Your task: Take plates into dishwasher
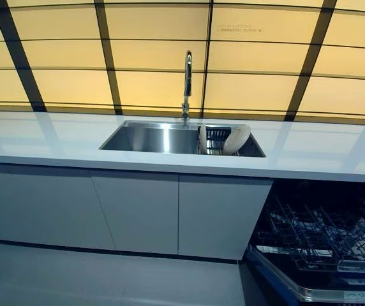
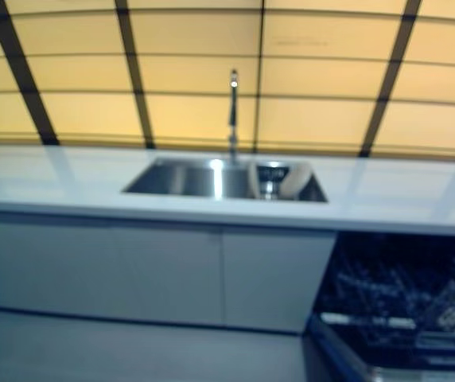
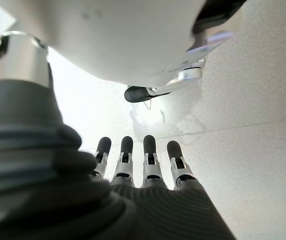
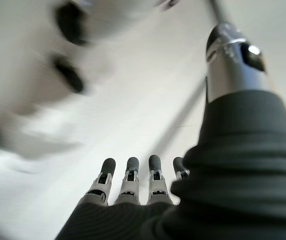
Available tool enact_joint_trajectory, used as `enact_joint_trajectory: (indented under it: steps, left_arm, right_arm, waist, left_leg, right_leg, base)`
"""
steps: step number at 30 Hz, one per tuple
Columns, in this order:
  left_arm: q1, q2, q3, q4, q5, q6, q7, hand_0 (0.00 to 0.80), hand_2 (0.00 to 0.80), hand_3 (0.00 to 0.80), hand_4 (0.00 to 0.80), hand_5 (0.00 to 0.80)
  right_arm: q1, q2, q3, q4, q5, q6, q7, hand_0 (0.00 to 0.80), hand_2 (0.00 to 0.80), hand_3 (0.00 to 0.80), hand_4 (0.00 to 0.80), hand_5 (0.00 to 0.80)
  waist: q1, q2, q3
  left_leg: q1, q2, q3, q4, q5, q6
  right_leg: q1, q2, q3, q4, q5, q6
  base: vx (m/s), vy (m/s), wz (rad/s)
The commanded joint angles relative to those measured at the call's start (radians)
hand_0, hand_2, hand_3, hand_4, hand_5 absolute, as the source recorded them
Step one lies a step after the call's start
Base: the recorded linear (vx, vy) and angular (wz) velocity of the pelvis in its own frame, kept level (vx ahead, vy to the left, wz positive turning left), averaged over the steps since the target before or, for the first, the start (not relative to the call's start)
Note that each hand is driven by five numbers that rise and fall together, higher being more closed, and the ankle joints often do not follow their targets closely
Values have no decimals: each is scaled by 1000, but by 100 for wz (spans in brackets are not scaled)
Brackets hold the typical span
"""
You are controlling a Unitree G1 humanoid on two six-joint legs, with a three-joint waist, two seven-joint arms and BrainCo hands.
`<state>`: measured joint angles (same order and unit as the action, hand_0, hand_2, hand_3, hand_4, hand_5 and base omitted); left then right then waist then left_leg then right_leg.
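A white plate [image 1: 237,138] leans upright in a dark rack [image 1: 216,139] at the right end of the steel sink [image 1: 150,138]. The dishwasher [image 1: 323,245] stands open at the lower right, its wire rack pulled out and its door down. Neither hand shows in the eye views. My left hand [image 3: 143,162] appears only in its wrist view, fingers straight, holding nothing, with floor beyond. My right hand [image 4: 130,182] shows in its own wrist view, fingers likewise straight and empty.
A tall tap [image 1: 187,83] rises behind the sink. The white counter [image 1: 48,137] runs across the view above grey cabinet doors [image 1: 138,210]. A wall of yellow panels with dark bars stands behind.
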<state>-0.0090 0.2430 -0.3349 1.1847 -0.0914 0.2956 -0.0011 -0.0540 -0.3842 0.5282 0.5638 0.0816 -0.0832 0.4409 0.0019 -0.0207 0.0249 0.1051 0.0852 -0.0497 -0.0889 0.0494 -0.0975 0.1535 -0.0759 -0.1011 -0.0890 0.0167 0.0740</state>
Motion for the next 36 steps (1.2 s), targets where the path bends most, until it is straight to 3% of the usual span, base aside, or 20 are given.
enact_joint_trajectory:
  steps: [1,3,6,9,13,15,17,19,20,22,24,26,28,29,32,36]
  left_arm:
    - [-43,12,-34,62,26,12,-14,0,0,0,0,0]
    - [-35,16,-14,73,24,-17,-14,0,0,0,0,0]
    - [-29,12,-1,80,24,-25,-14,0,0,0,0,0]
    - [-13,4,2,92,25,-31,-8,0,0,0,0,0]
    - [-7,9,3,99,31,-36,6,0,0,0,0,0]
    - [-13,15,17,105,25,-42,24,0,0,0,0,0]
    - [-27,17,40,113,44,-59,39,0,0,0,0,0]
    - [-32,20,55,113,37,-70,33,0,0,0,0,0]
    - [-32,20,61,113,37,-70,30,0,0,0,0,0]
    - [-32,22,60,119,27,-75,25,0,0,0,0,0]
    - [-25,22,48,126,19,-88,25,0,0,0,0,0]
    - [-20,26,38,126,4,-100,33,0,0,0,0,0]
    - [-16,31,39,125,-13,-100,30,0,0,0,0,0]
    - [-17,38,48,126,-19,-96,26,0,0,0,0,0]
    - [-32,56,66,123,-37,-99,37,0,0,0,0,0]
    - [-50,70,68,138,-30,-81,33,0,0,0,0,0]
  right_arm:
    - [-163,-62,-18,-212,156,29,65,0,0,0,0,0]
    - [-196,-115,-87,-397,316,46,90,0,0,0,0,0]
    - [-207,-119,-160,-491,372,72,96,0,0,0,0,0]
    - [-272,-127,-275,-515,505,122,88,0,0,0,0,0]
    - [-334,-132,-333,-497,572,147,58,0,0,0,0,0]
    - [-386,-133,-343,-474,614,136,29,0,0,0,0,0]
    - [-439,-140,-350,-453,633,129,-2,0,0,0,0,0]
    - [-471,-152,-357,-435,650,101,-44,0,0,0,0,0]
    - [-482,-155,-362,-425,658,97,-52,0,0,0,0,0]
    - [-525,-176,-365,-377,690,72,-84,0,0,0,0,0]
    - [-574,-216,-370,-340,764,59,-135,0,0,0,0,0]
    - [-592,-258,-380,-313,801,57,-145,0,0,0,0,0]
    - [-598,-285,-391,-292,827,60,-121,0,0,0,0,0]
    - [-598,-289,-398,-282,862,70,-106,0,0,0,0,0]
    - [-558,-274,-424,-278,868,76,-89,0,0,0,0,0]
    - [-539,-280,-454,-249,881,79,-92,0,0,0,0,0]
  waist:
    - [9,-52,36]
    - [-8,-49,35]
    - [-17,-45,32]
    - [-21,-42,27]
    - [-16,-45,28]
    - [-10,-57,40]
    - [8,-89,76]
    - [28,-94,110]
    - [33,-89,115]
    - [49,-67,123]
    - [74,-42,123]
    - [98,-34,114]
    - [103,-38,101]
    - [100,-44,86]
    - [93,-58,56]
    - [98,-71,44]
  left_leg:
    - [7,-120,29,2,-20,113]
    - [6,-118,42,2,-23,112]
    - [8,-115,47,2,-26,112]
    - [15,-108,49,2,-33,112]
    - [21,-101,43,16,-40,115]
    - [9,-92,43,103,-71,108]
    - [-95,-99,51,349,-90,89]
    - [-222,-96,50,491,-6,71]
    - [-243,-85,56,472,18,65]
    - [-257,-54,63,372,88,45]
    - [-266,-16,51,212,195,11]
    - [-292,-18,39,116,250,0]
    - [-305,-24,68,118,217,12]
    - [-298,-31,89,123,171,26]
    - [-314,-40,119,218,79,46]
    - [-355,-42,119,306,47,48]
  right_leg:
    - [-51,38,30,38,44,-19]
    - [-61,41,38,48,37,-21]
    - [-65,42,44,59,27,-21]
    - [-65,44,44,79,9,-24]
    - [-62,51,48,102,-11,-37]
    - [-63,50,48,125,-26,-54]
    - [-51,30,36,141,-29,-80]
    - [-34,41,46,153,-33,-101]
    - [-26,49,51,154,-37,-101]
    - [1,69,61,153,-53,-97]
    - [52,85,78,141,-79,-89]
    - [112,88,122,129,-109,-83]
    - [143,70,137,127,-134,-76]
    - [151,49,137,132,-140,-61]
    - [143,2,112,170,-155,-33]
    - [129,-17,81,181,-149,-34]
  base:
    - [-39,14,1]
    - [0,0,0]
    - [9,5,-1]
    - [51,-17,-3]
    - [55,-63,-1]
    - [35,-74,-1]
    - [15,-80,3]
    - [52,-14,18]
    - [160,72,30]
    - [255,132,5]
    - [360,180,-18]
    - [367,164,-17]
    - [254,148,-27]
    - [182,151,-65]
    - [203,102,-53]
    - [170,15,-1]
